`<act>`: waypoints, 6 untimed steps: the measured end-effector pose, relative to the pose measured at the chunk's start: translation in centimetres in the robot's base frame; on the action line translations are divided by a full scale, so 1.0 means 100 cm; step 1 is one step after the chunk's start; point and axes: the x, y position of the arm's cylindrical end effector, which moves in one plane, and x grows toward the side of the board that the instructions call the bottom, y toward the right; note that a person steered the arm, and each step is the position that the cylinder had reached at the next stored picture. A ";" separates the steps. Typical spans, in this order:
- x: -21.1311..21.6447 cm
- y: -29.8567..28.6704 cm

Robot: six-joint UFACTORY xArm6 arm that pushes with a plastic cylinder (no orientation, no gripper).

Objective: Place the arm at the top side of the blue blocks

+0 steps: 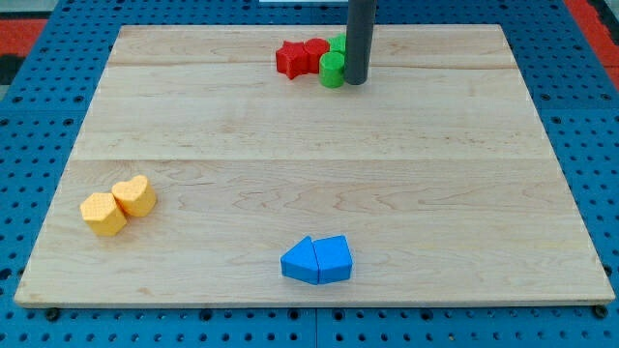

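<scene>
Two blue blocks sit together near the view's bottom centre: a blue triangular block [300,261] on the left touching a blue wedge-like block [334,258] on the right. My tip [356,81] is near the view's top, far above the blue blocks and slightly to their right. It stands right next to a green cylinder [332,70], on that block's right side.
A red star-like block [291,59] and a second red block [316,52] lie left of the green cylinder, with another green block [338,44] behind it. Two yellow blocks, a hexagon [103,214] and a heart shape [134,195], sit at the view's left.
</scene>
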 end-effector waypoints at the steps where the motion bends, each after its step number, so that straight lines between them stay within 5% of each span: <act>1: 0.013 0.000; 4: 0.191 0.002; 6: 0.234 -0.089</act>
